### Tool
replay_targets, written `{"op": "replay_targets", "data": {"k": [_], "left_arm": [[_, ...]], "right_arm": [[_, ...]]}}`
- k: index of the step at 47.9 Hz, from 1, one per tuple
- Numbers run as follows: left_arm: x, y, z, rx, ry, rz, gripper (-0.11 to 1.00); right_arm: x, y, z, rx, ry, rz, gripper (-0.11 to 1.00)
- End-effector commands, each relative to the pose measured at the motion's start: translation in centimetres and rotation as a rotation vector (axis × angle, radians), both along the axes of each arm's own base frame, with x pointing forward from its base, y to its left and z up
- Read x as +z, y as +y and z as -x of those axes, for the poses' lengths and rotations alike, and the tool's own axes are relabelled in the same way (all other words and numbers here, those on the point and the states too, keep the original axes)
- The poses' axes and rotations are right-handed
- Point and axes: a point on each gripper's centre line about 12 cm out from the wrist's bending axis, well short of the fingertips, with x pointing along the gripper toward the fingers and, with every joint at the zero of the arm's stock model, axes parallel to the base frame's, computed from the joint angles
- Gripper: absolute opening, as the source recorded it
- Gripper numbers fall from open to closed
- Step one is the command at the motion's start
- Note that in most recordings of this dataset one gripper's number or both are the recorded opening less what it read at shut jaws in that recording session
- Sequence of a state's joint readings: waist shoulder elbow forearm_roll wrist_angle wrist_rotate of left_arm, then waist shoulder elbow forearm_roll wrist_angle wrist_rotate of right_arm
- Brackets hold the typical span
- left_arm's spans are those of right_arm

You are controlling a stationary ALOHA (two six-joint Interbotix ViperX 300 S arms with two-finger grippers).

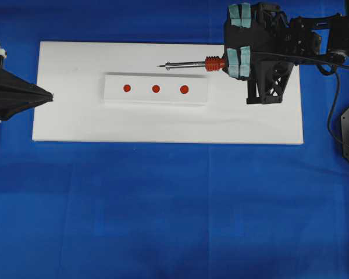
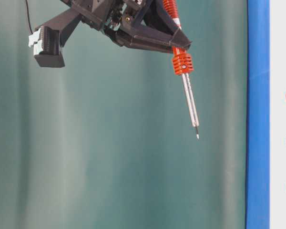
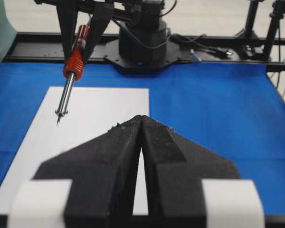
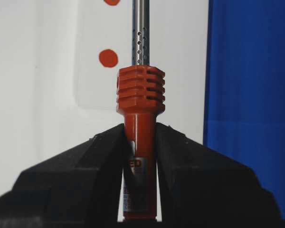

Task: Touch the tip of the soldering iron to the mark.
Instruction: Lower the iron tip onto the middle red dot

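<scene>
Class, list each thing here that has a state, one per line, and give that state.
Soldering iron: held in the air, shaft tilted downward.
Tip: touching nothing.
Right gripper: shut on the iron's handle.
Left gripper: shut, holding nothing.
Red marks: three, all untouched.

Soldering iron point(image 4: 138, 142): handle red-orange plastic w/ ribbed collar, smooth, slight sheen; printed label on the grip. Shaft point(image 4: 141, 33) silver metal, brushed-looking, perforated w/ small holes near collar. Tip point(image 2: 197, 133) darker metal, thin, dull.

Right gripper point(image 4: 140, 156): matt black plastic, finely grainy, speckled w/ lint; pale teal tape pads on fingers point(image 1: 240, 14).

Left gripper point(image 3: 141, 124): same rough matt black, white tape bands.

Board point(image 1: 75, 122): white, matt, smooth. Raised strip point(image 1: 156, 89) white, faint gloss, red marks point(image 1: 184, 89) flat.

Table cover point(image 1: 163, 203): blue, matt, cloth-like.
</scene>
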State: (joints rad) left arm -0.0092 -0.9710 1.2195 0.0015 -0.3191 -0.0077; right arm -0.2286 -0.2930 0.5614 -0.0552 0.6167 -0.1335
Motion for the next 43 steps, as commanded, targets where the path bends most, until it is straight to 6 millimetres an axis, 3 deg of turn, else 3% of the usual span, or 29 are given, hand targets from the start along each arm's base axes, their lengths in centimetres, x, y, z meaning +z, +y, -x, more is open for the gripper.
{"op": "replay_targets", "data": {"k": [1,31,43], "left_arm": [[0.4,0.0,-0.1,0.001,-0.014,0.002,0.00],[0.4,0.0,-0.1,0.001,-0.014,0.002,0.00],[0.4,0.0,-0.1,0.000,-0.014,0.002,0.00]], "right_arm": [[1.1,-0.1,0.1,-0.005,-0.033,0.007,0.06],[0.9,-0.1,0.0,-0.003,-0.029,0.006,0.06],[-0.9,-0.2,-0.8,-0.006,0.019,-0.011,0.06]]}}
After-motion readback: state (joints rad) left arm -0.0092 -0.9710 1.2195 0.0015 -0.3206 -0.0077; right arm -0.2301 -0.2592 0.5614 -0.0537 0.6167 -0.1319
